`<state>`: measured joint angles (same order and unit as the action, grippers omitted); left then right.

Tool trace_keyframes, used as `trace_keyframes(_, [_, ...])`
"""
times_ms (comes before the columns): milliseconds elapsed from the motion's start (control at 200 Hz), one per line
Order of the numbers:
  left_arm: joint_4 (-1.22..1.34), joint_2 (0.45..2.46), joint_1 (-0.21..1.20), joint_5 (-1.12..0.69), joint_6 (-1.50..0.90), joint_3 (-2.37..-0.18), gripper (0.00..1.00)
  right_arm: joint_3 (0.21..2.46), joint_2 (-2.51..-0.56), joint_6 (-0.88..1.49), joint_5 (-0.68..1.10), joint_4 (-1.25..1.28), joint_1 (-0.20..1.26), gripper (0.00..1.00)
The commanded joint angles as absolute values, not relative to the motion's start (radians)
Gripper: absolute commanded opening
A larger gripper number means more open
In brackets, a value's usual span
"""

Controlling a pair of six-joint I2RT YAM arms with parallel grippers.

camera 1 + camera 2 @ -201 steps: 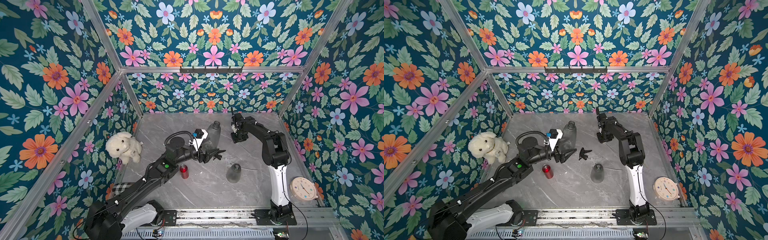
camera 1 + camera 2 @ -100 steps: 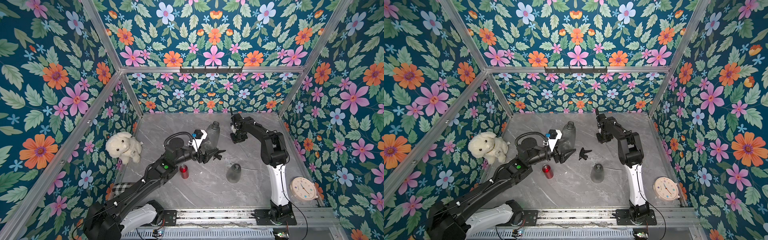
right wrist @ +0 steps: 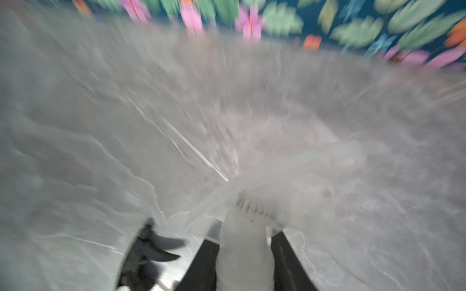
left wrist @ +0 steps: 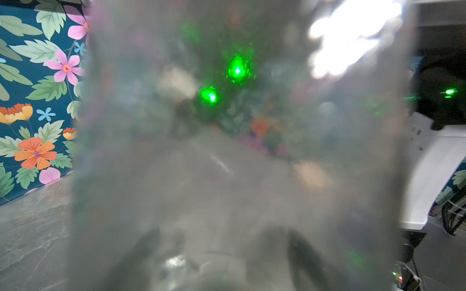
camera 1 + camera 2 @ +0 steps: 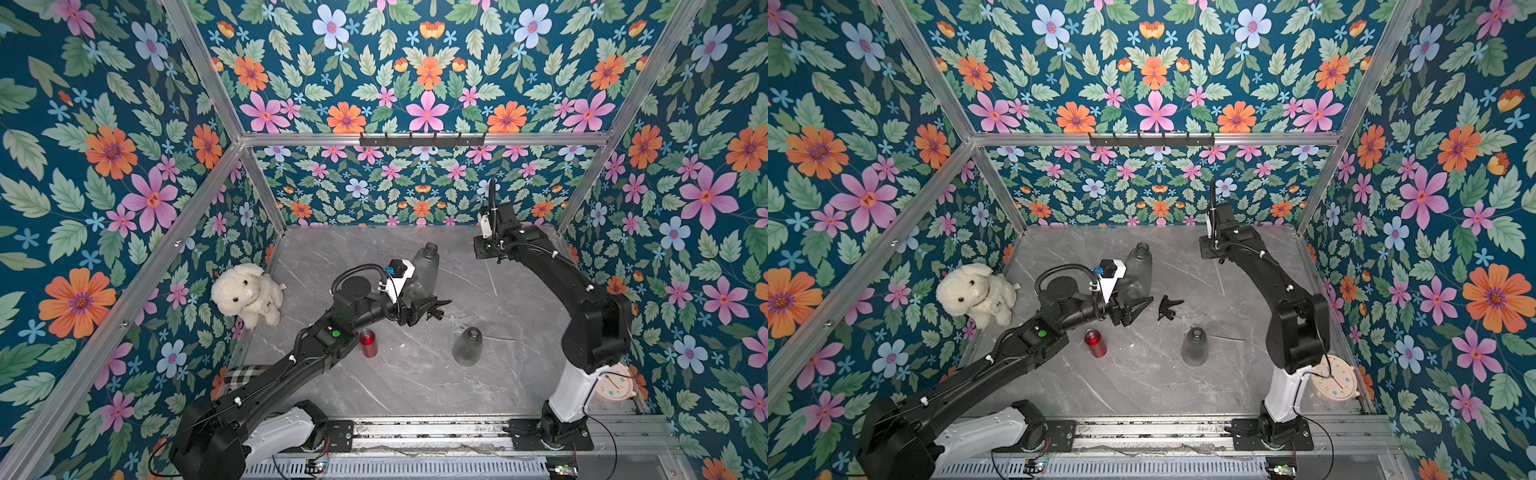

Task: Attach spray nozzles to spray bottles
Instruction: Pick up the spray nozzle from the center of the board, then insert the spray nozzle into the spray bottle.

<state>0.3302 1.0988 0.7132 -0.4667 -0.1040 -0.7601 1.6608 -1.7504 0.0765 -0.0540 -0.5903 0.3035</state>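
- The left gripper (image 5: 1139,309) reaches over the middle of the marble table (image 5: 415,386). Its jaws stand partway apart, closed around the lower body of the far grey spray bottle (image 5: 1139,266).
- That bottle stands upright with its neck open. In both top views the black fingers cover its lowest part.
- In the left wrist view the same bottle (image 4: 239,151) fills nearly the whole picture. The two dark fingers (image 4: 300,252) show blurred through its smoky wall, one on each side.
- The right gripper (image 3: 245,235) is pinched on a whitish-translucent spray nozzle (image 3: 290,201). A pale stem sits between the two dark fingers and the head juts past their tips. The view is too blurred to tell which part is clamped.
- In a top view the right gripper (image 5: 489,254) hangs over the far right of the table, well apart from every bottle.
- The black spray nozzle (image 5: 1169,307) lies on the table well below the left fingertips, apart from them.
- The near grey spray bottle (image 5: 467,347) stands upright and open-necked, with a faint second translucent nozzle (image 5: 456,321) lying just beside it.
- The red metal bottle (image 5: 368,343) stands upright close to the left arm.
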Motion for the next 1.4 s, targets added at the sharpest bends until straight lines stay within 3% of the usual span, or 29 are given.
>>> trace_keyframes(0, [0.405,1.110,0.713,-0.470,-0.121,-0.755,0.00,1.607,-1.607,0.117,-0.027,-0.396,0.347,0.28])
trace_keyframes(495, [0.671,1.073,0.713,-0.510,-0.088,-0.586,0.00,1.357,-1.174,0.243,0.132,0.164,0.544,0.27])
trace_keyframes(840, [0.675,1.126,0.713,-0.580,-0.104,-0.598,0.00,1.350,-1.159,0.273,0.313,0.401,0.631,0.26])
trace_keyframes(1390, [0.673,1.120,0.713,-0.593,-0.103,-0.606,0.00,1.394,-1.216,0.401,0.413,0.443,0.661,0.25])
